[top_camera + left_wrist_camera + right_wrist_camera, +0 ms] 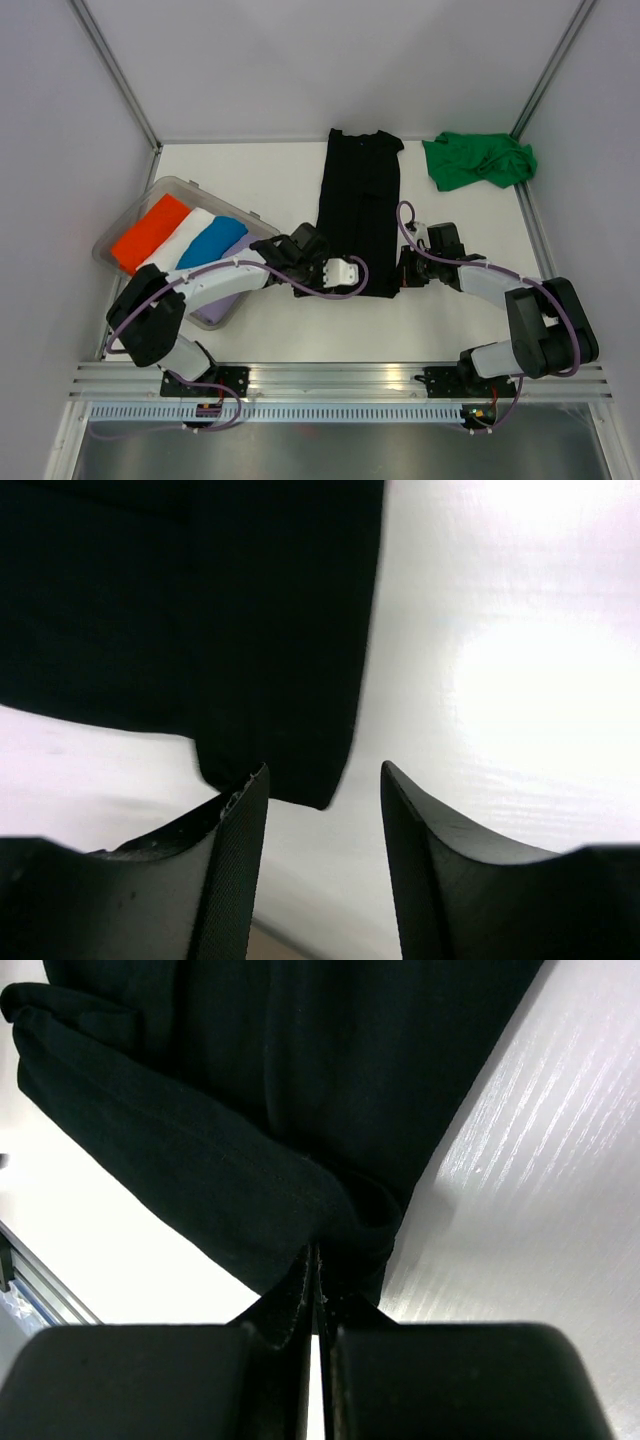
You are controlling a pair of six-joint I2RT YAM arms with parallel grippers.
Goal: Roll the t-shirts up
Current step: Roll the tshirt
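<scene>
Black t-shirt (pixel 360 210): folded into 1 long strip, flat at mid-counter (pixel 250 180), collar end far, hem end near the arms.
Green t-shirt (pixel 478 160): crumpled, far right of the black t-shirt, well apart from it.
Right fingers (pixel 300 1280): closed, pinching bunched fabric at the black t-shirt's near right corner.
Left fingers (pixel 248 805): parted, nothing between them, just off its near left corner.
Clear bin (pixel 180 181): left of the black t-shirt, holding 4 rolled cloths (pixel 210 240) in orange, white, blue and lavender.

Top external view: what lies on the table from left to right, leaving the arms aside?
Clear plastic bin holding coloured fabric rolls → black t-shirt, spread out lengthwise → green t-shirt, crumpled at the far right corner.
</scene>
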